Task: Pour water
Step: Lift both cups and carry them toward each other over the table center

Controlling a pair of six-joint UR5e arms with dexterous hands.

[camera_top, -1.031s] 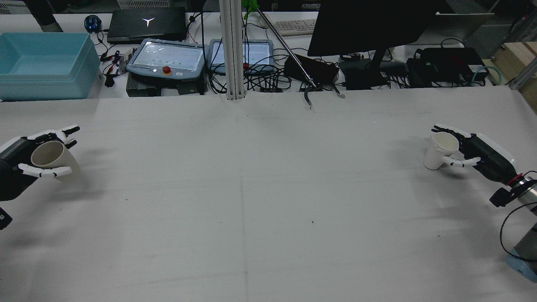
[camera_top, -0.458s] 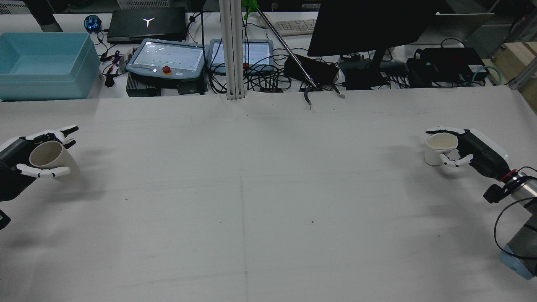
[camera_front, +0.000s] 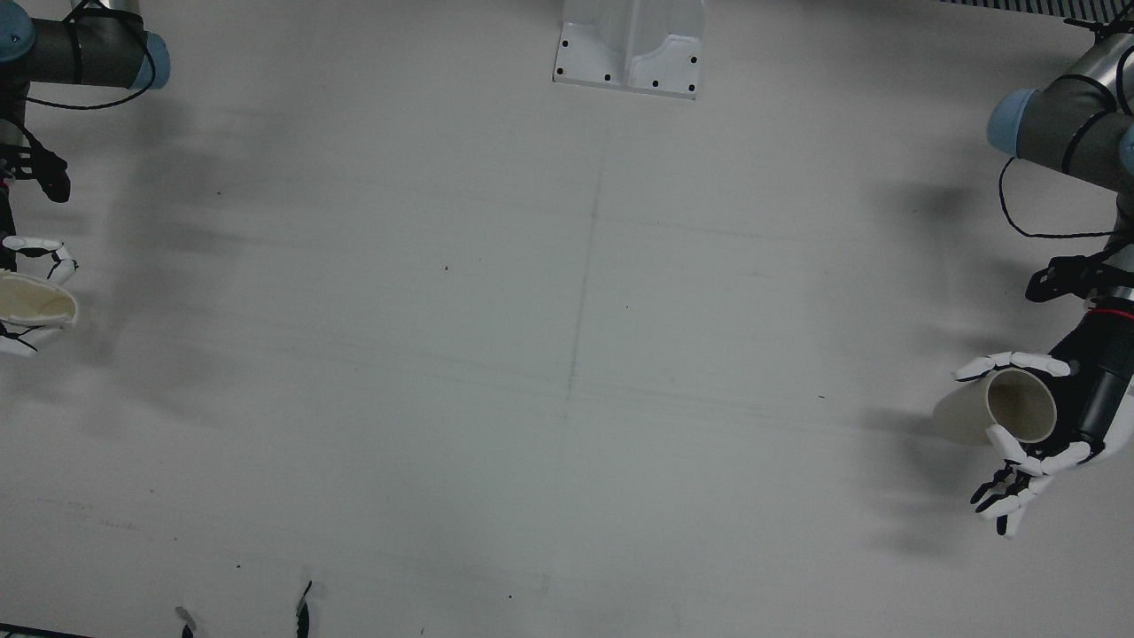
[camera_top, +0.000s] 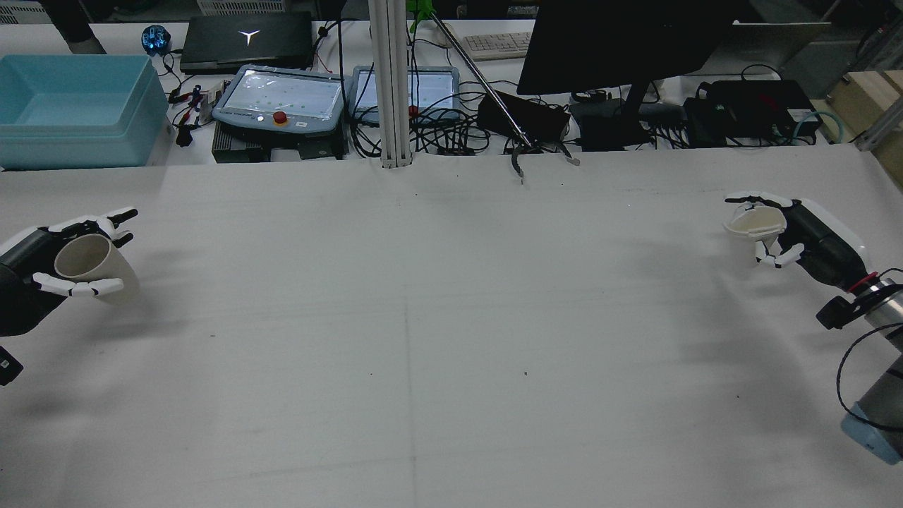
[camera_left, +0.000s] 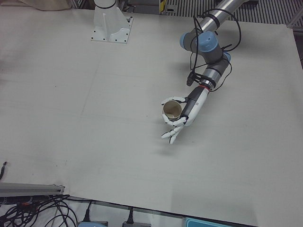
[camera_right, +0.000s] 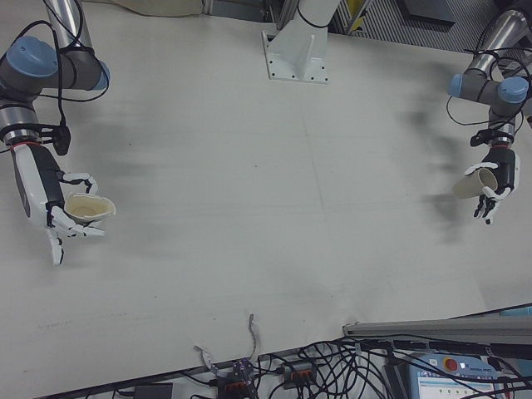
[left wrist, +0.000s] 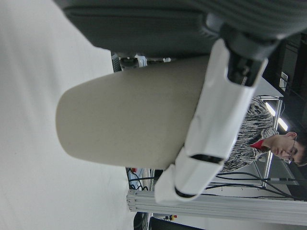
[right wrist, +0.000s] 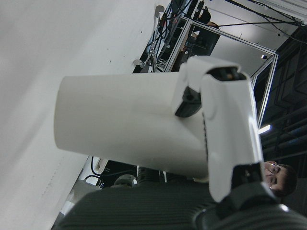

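Observation:
My left hand is shut on a beige paper cup at the table's left side in the rear view. The cup leans, its mouth toward the arm. The front view shows this cup and hand at the right. My right hand is shut on a white paper cup, held above the table and tilted. In the right-front view the white cup sits in that hand at the left. The cups are far apart across the table. I cannot see any water.
Behind the table stand a blue bin, two teach pendants, a dark monitor and cables. A white post rises at the back middle. A person appears in the left hand view.
My right hand has lifted the white cup off the table, carried it a little farther back and tilted it. The left hand and its cup have barely moved.

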